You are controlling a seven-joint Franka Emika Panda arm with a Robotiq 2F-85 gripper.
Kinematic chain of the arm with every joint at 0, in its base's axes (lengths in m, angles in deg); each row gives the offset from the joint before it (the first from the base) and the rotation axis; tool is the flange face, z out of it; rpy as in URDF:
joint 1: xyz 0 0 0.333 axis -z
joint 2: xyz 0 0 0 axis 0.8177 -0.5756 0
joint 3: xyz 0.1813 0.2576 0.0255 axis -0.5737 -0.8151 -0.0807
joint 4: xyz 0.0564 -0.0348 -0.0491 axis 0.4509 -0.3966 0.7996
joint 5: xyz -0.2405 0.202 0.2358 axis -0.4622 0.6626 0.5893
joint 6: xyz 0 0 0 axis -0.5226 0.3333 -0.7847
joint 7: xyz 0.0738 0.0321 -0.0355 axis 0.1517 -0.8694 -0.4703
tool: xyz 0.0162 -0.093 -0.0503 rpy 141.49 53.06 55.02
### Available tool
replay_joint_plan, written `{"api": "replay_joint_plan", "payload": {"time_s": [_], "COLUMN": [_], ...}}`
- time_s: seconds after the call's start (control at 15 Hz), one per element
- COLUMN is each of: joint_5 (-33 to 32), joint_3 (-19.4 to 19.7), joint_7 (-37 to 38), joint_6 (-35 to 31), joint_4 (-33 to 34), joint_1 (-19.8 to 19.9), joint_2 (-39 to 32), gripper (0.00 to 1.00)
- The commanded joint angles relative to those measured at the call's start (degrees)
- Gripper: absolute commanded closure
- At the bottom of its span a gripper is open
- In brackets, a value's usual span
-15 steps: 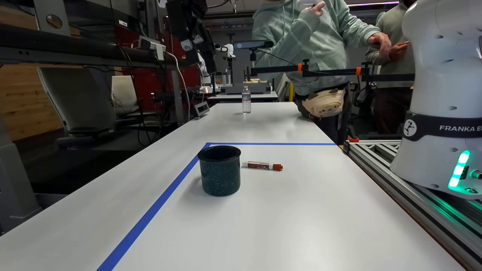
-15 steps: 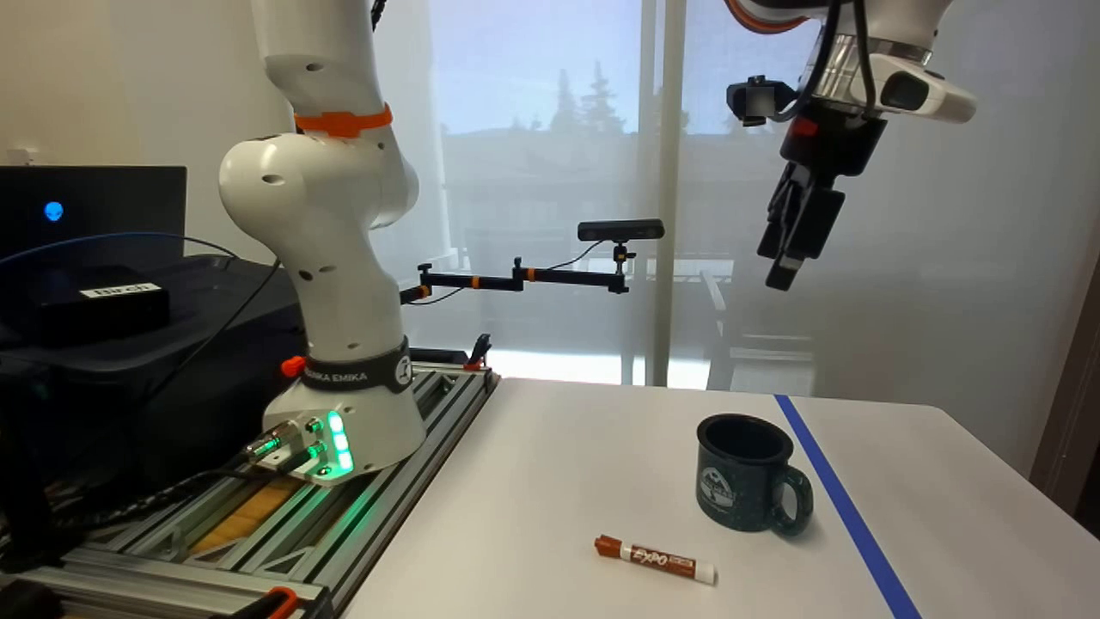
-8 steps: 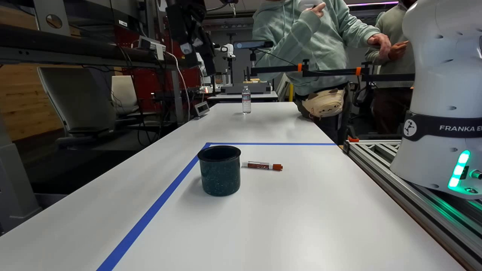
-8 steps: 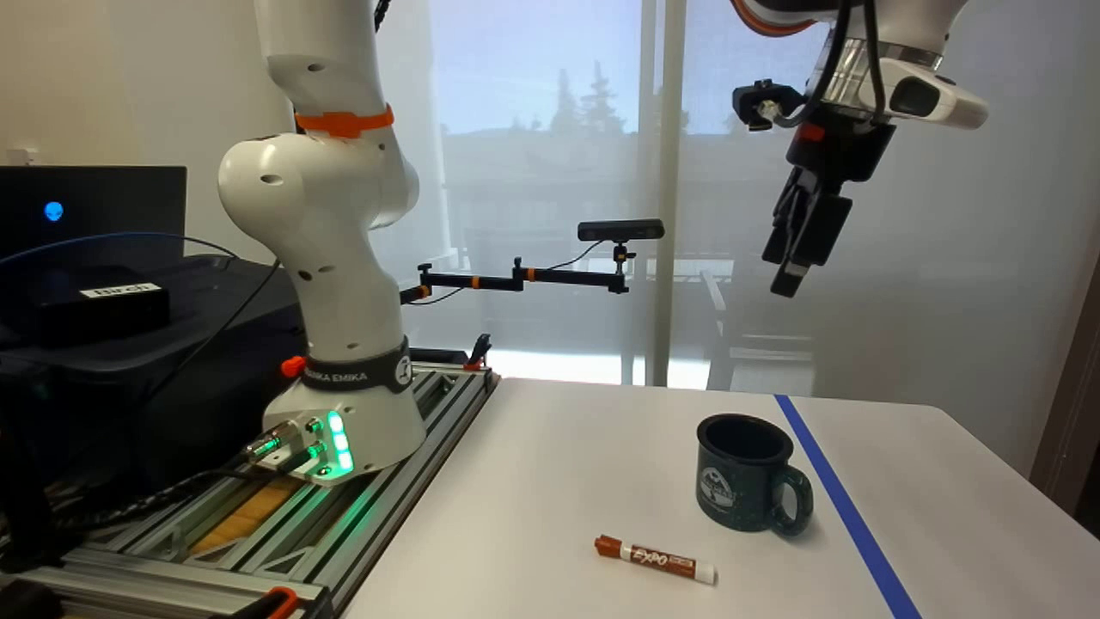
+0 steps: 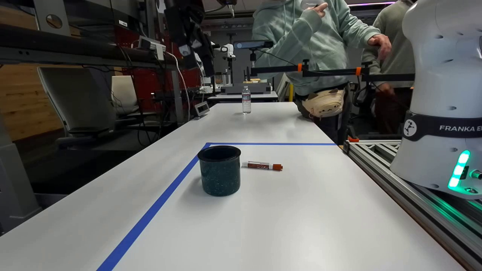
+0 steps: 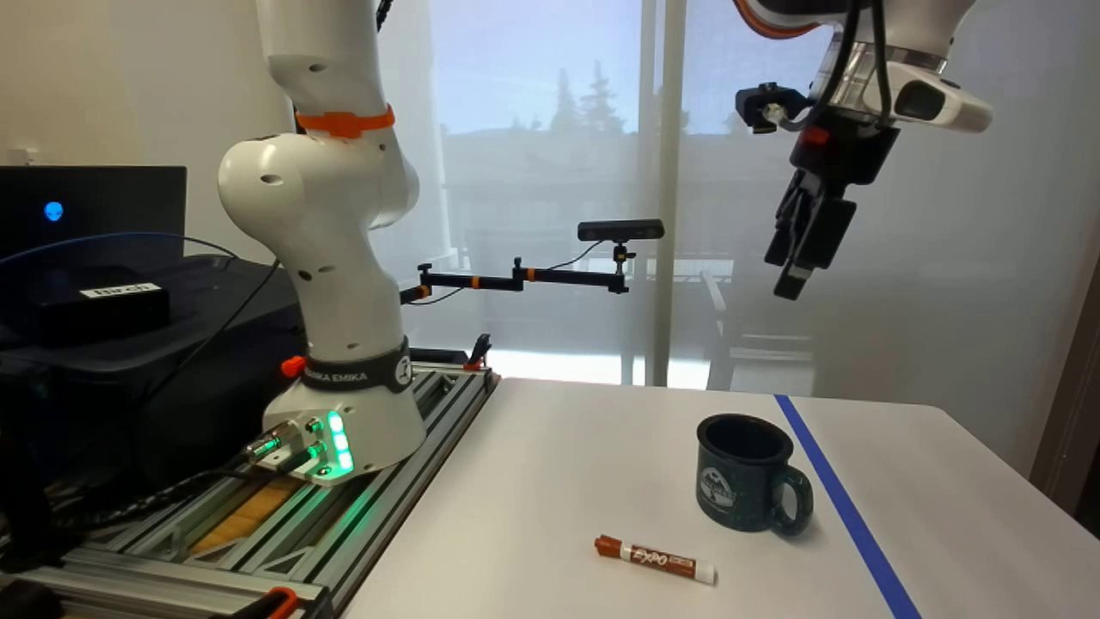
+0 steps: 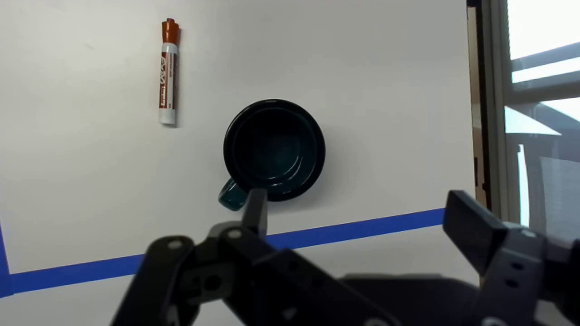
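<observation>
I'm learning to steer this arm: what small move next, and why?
Probably shift the open jaws sideways to centre over the speckled mug before lowering: in the wrist view it appears left of their gap's middle, with one jaw overlapping it near the handle.

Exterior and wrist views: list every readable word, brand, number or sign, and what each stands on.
"EXPO": marker.
"FRANKA EMIKA", pieced from both exterior views, with a round logo: black base band.
"Birch": white label on a black box.
Alien-head logo, no words: dark panel.
Too small or blurred: print on the mug, the bottle and a small white sticker; the marker's finer print.
</observation>
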State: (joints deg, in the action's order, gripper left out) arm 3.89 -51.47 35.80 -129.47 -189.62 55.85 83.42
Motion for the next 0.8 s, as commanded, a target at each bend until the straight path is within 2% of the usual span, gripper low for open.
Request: {"api": "replay_joint_plan", "payload": {"time_s": [0.0,0.73], "joint_5": [-0.69,-2.99], "joint_3": [-0.24,-0.62], "joint_7": [-0.29,0.39], "joint_6": [-0.35,-3.21], "joint_4": [1.09,0.30], "joint_1": [0.15,-0.15], "joint_2": [-0.50,-0.82], "gripper": [0.00,0.00]}}
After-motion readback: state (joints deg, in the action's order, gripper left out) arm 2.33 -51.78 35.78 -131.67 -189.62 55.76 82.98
